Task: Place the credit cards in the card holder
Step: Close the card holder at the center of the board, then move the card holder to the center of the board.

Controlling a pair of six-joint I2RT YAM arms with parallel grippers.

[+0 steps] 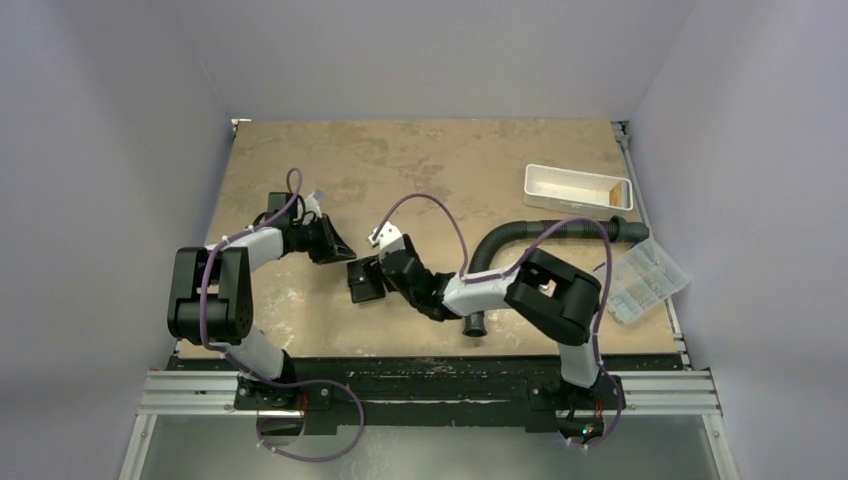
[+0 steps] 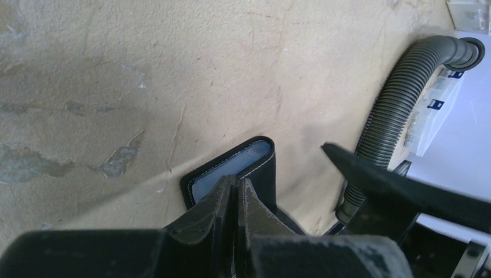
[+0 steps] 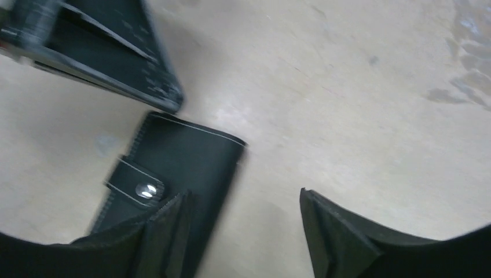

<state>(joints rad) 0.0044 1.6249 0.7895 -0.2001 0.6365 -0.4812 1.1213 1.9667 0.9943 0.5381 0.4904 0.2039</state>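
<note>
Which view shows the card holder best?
The right wrist view: the card holder lies close, its face, strap and stud plain. Left wrist catches only one edge beyond its fingers; top external shows a small dark square.

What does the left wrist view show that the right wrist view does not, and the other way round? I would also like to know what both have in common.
Only the left wrist view: the grey ribbed hose, the clear compartment box beside it, and the edge of the card holder with a greyish layer inside. The left gripper is shut.
Only the right wrist view: the holder's flat face with its strap and shiny stud. The right gripper stands open.
Both: the black holder lying on the tan table, and part of the other arm's gripper.
</note>
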